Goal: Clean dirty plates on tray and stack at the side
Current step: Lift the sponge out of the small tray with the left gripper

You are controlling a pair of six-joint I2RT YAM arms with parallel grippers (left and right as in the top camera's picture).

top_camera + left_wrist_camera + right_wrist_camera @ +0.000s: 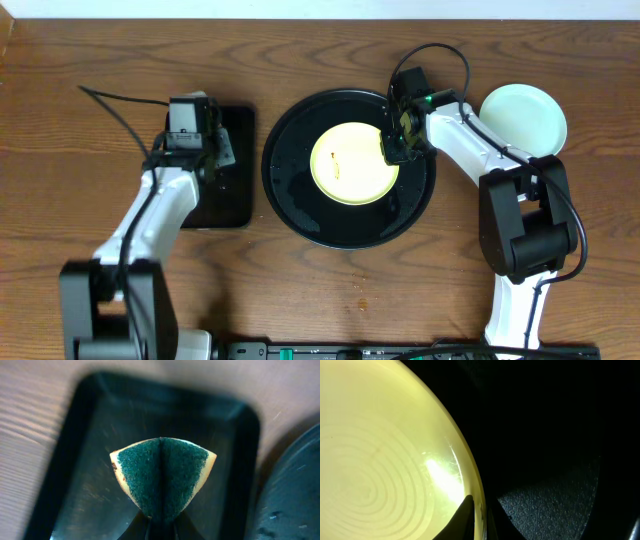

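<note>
A pale yellow plate [350,165] with a small brown smear lies in the middle of the round black tray [290,200]. My right gripper [393,150] is at the plate's right edge. In the right wrist view its jaws [477,502] pinch the yellow plate's [380,450] rim, one finger inside and one outside, above the tray [545,435]. A mint-green plate [525,115] sits on the table to the right of the tray. My left gripper [162,517] is shut on a folded green-and-yellow sponge [162,475].
The left gripper [205,150] hovers over a small rectangular black tray [235,200] left of the round one; that tray [90,460] fills the left wrist view, with the round tray's rim [295,495] at the right. Cables run over the wooden table.
</note>
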